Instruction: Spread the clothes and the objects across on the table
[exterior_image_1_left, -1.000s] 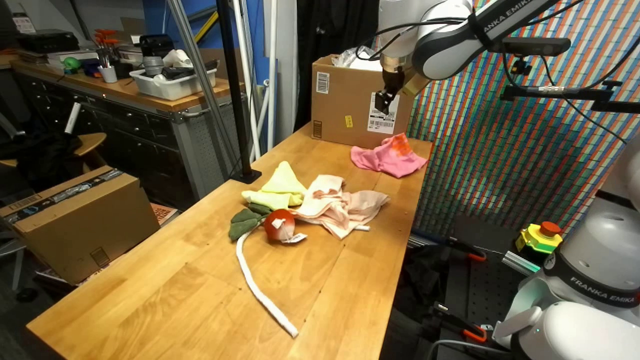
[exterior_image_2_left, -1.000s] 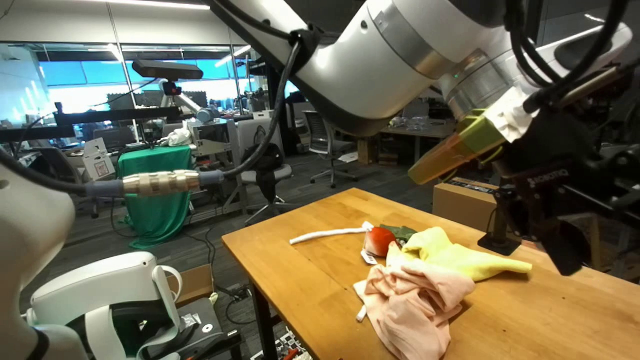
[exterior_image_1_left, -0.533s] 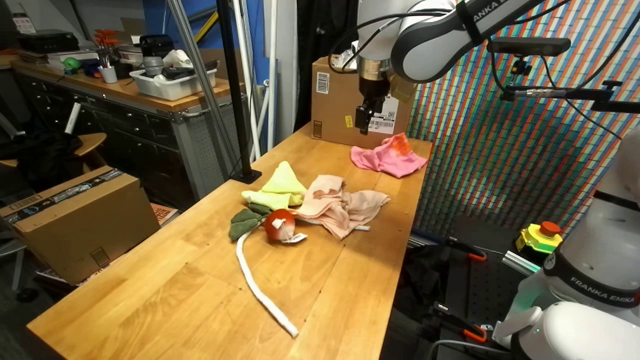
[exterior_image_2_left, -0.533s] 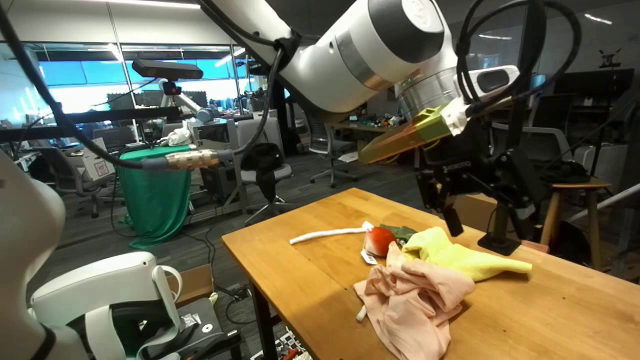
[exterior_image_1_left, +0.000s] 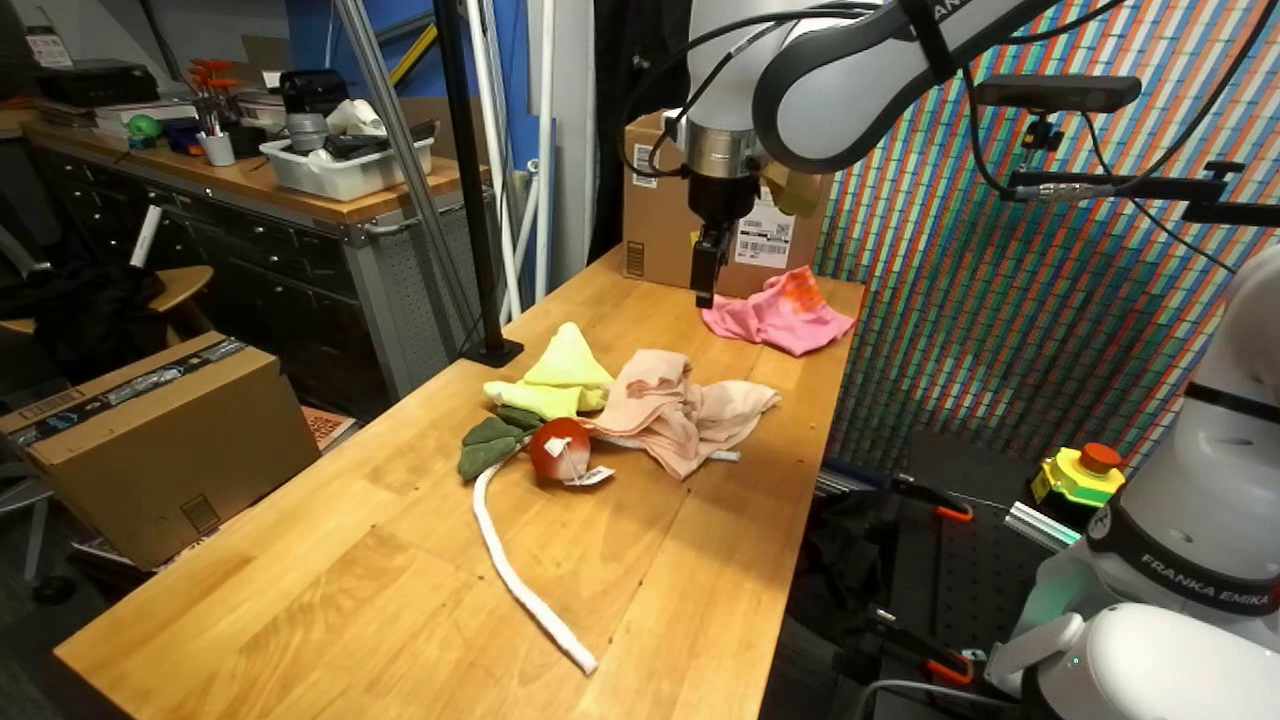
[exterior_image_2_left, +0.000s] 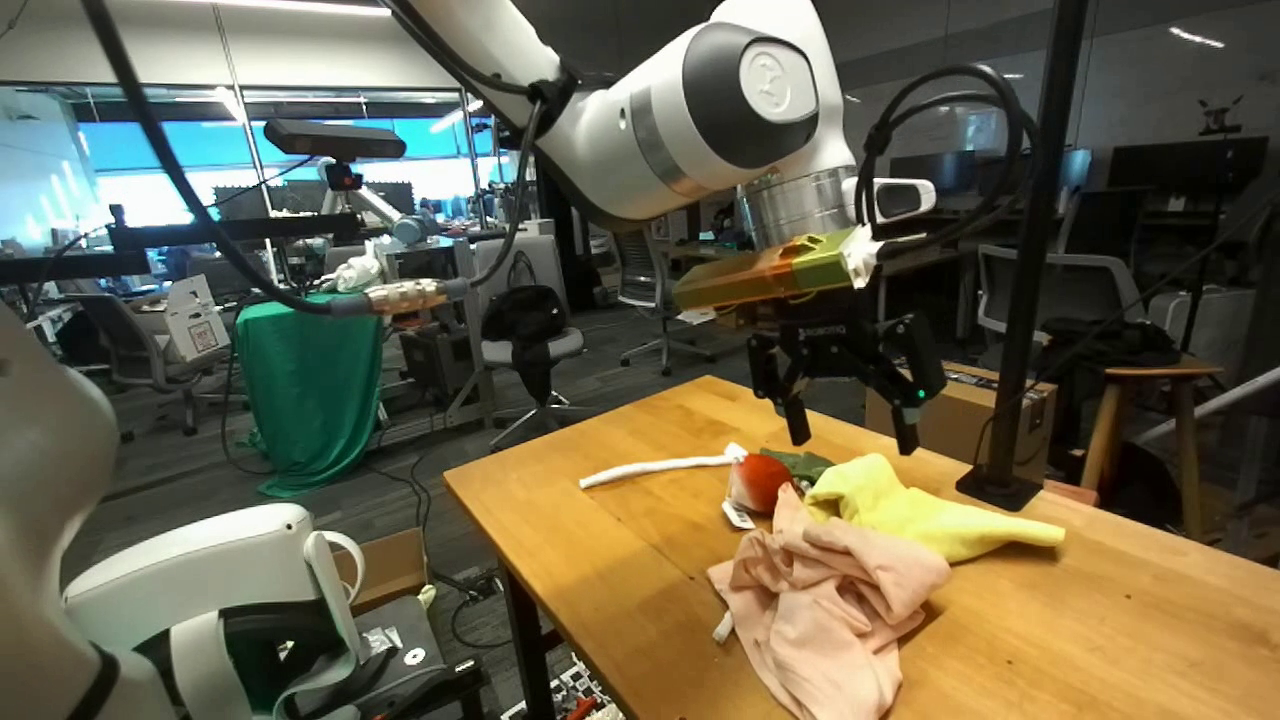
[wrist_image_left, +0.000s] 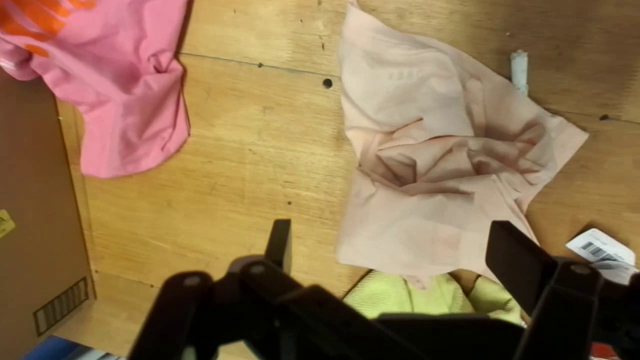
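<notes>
Holding nothing with gripper (exterior_image_2_left: 852, 438) spread wide above table (exterior_image_1_left: 390, 580), probably to straddle fabric. Noted peach cloth (exterior_image_1_left: 676, 415), yellow cloth (exterior_image_1_left: 565, 362) and red toy (exterior_image_2_left: 758, 484) crowded between long edges, likely next to separate; pink cloth (exterior_image_1_left: 780, 316) well apart near corner beside box (exterior_image_1_left: 662, 222), presumably for spacing.

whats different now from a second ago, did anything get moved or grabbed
The gripper has moved left and downward in an exterior view, and the arm came with it. It stands open now, with nothing visibly taken hold of or let go. The pink cloth, peach cloth, yellow cloth, green leaves, red-and-white round item and white cord all stayed put.
</notes>
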